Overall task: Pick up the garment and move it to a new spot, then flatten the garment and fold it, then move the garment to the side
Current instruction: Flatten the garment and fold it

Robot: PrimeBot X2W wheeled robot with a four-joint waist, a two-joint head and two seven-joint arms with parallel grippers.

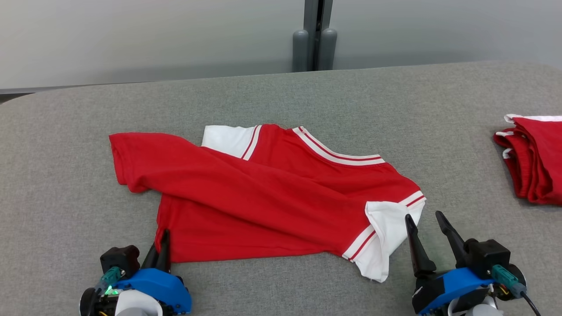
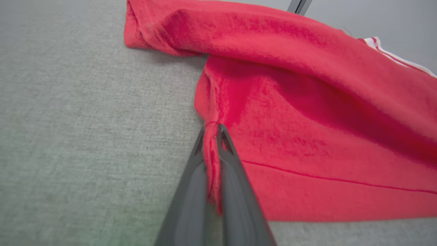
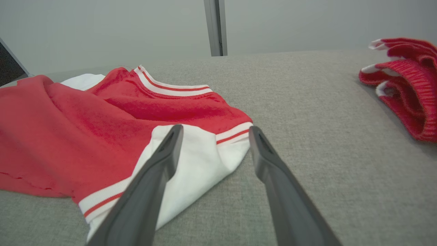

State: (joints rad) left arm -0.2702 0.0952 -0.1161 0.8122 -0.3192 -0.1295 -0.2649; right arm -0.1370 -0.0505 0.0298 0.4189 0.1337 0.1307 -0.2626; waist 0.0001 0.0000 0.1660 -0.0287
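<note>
The red garment lies crumpled on the grey bench. The left jaws pinch its near-left corner; the right jaws stand open, just beside its white sleeve.

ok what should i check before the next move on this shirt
1. Left jaws shut on the red shirt with white sleeves, at its near-left hem corner: ok.
2. Right jaws gripping the white sleeve: not ok, open at its edge.
3. Shirt lying flat: not ok, a fold crosses the body.
4. Folded red garment pile apart from the shirt: ok.
5. Right jaws touching the grey fabric tabletop: not ok, above it.
</note>
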